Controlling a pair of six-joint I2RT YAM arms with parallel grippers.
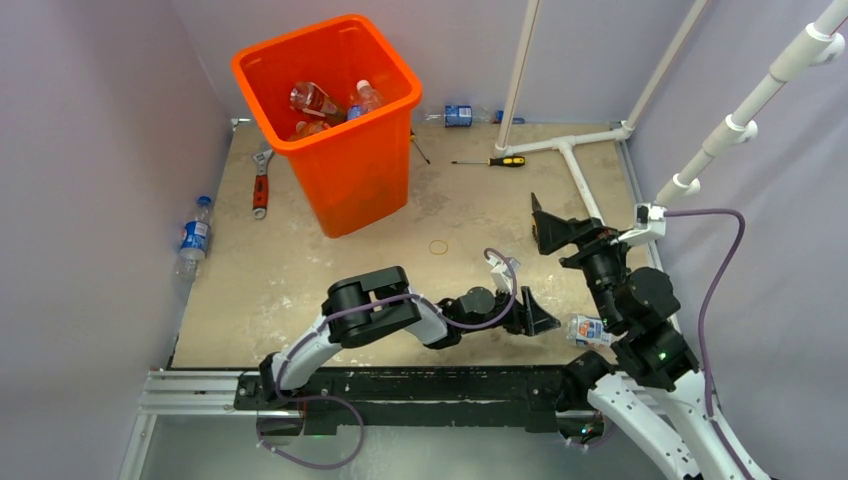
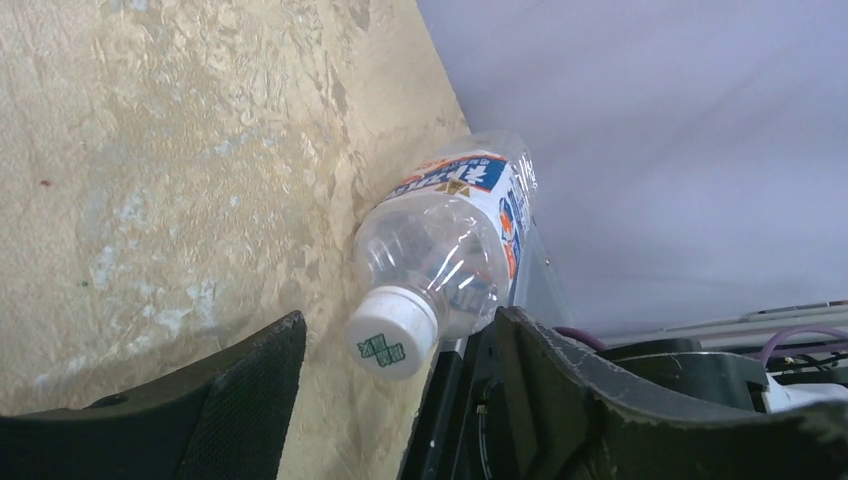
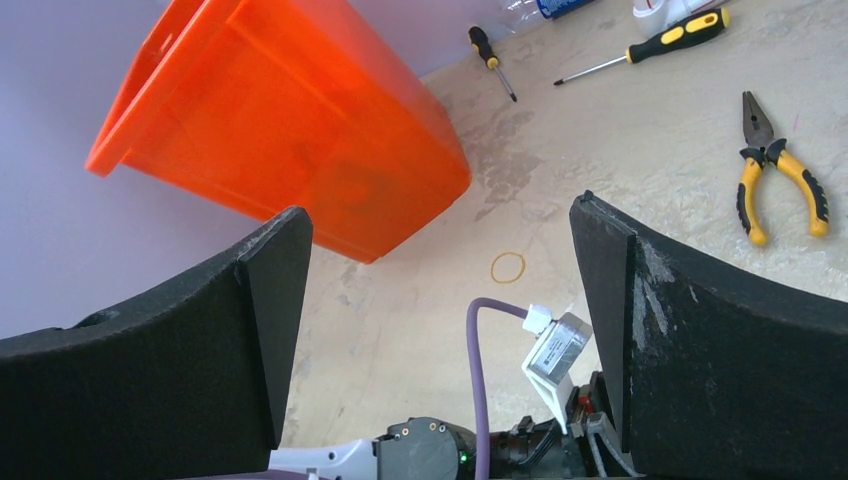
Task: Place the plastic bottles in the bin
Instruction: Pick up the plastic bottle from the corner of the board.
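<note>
Top view, bin: orange bin point(image 1: 350, 170) at 11 o'clock on the bench point(image 1: 300, 290), bottles point(image 1: 315, 100) inside.
Top view, stray bottle point(image 1: 588, 330): lying at 4 o'clock, just beside the left tool point(image 1: 535, 312).
Left wrist, left tool: jaws parted, one on either side of the stray bottle's white cap point(image 2: 392, 332).
Right wrist, right tool point(image 3: 440, 208): spread wide, empty; bin at 10 o'clock.

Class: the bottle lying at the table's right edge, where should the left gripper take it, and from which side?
Probably the shoulder behind the white cap, approached cap-end on: the bottle lies on its side, cap pointing at the open left gripper.
</note>
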